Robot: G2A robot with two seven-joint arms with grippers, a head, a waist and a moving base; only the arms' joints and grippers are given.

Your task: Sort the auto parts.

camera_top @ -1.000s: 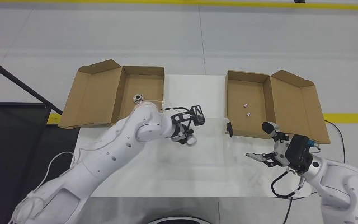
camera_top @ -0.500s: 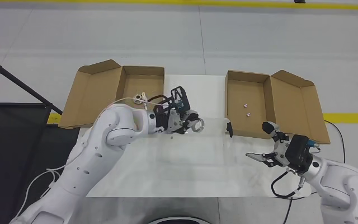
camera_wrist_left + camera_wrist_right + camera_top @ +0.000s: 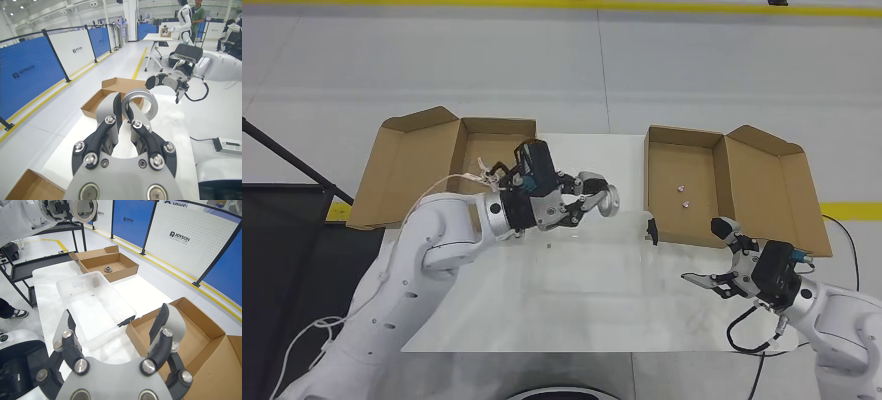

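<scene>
My left gripper (image 3: 123, 110) is closed on a metal ring (image 3: 151, 106), pinching its wall with 1 finger through the hole and 1 outside. That leaves the ring standing on edge just past my fingertips. I hold it in the air over the middle of the table (image 3: 572, 300), above the clear tray (image 3: 90, 306) and between the 2 cardboard boxes. The relation that matters is this: the ring points right, toward the right box (image 3: 692, 160), but a good stretch of table lies between them. The left box (image 3: 512, 150) sits just to the far left of my wrist and is the closer of the 2. The left box holds 1 flanged part (image 3: 488, 177), and the right box holds 2 small parts (image 3: 679, 187). I judge the ring belongs with the larger metal piece, though from here I cannot be sure of the sorting rule. My right gripper (image 3: 116, 317) hangs over the near right of the table by the right box's near corner, spread wide with nothing in it. Compared with 1 second ago, my left wrist has turned and risen. The ring was lower and nearer then, close over the tray, and it has since moved farther and to the right. My right arm has not shifted.
</scene>
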